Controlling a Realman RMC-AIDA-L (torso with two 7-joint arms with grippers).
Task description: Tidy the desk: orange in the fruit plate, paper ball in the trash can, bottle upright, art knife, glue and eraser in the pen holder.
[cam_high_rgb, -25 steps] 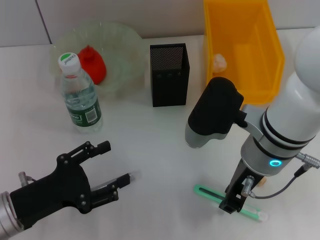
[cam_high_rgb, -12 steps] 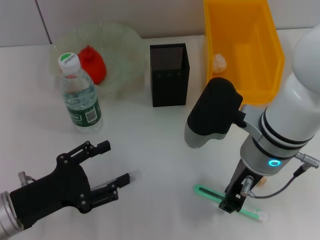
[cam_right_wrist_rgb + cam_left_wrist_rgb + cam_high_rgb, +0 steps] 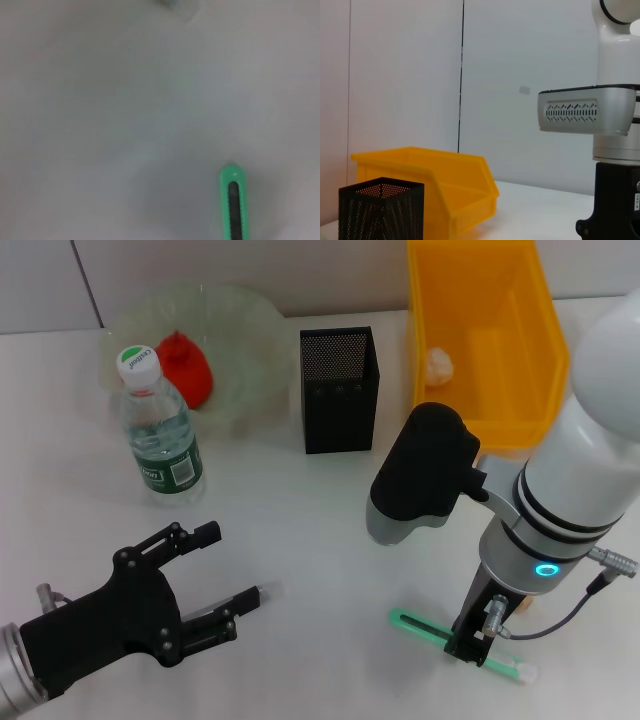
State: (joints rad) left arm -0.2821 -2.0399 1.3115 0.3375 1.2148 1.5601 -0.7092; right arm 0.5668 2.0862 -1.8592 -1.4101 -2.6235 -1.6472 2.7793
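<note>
A green art knife [image 3: 430, 633] lies flat on the white desk at the front right. It also shows in the right wrist view [image 3: 233, 200]. My right gripper [image 3: 466, 644] is directly over the knife's middle, down at the desk. My left gripper [image 3: 228, 568] is open and empty, low over the desk at the front left. The orange [image 3: 186, 366] sits in the glass fruit plate [image 3: 245, 330]. The bottle [image 3: 160, 430] stands upright beside the plate. The black mesh pen holder [image 3: 338, 390] stands at the back middle. A paper ball [image 3: 438, 362] lies in the yellow bin [image 3: 520, 370]. The eraser is partly visible behind my right gripper.
The left wrist view shows the pen holder [image 3: 380, 210], the yellow bin [image 3: 435, 185] and my right arm [image 3: 600, 115] farther off. A grey cable [image 3: 570, 615] hangs from the right wrist near the knife.
My right arm has shifted slightly and sits a little lower over the green knife. The left arm and the objects have not moved.
</note>
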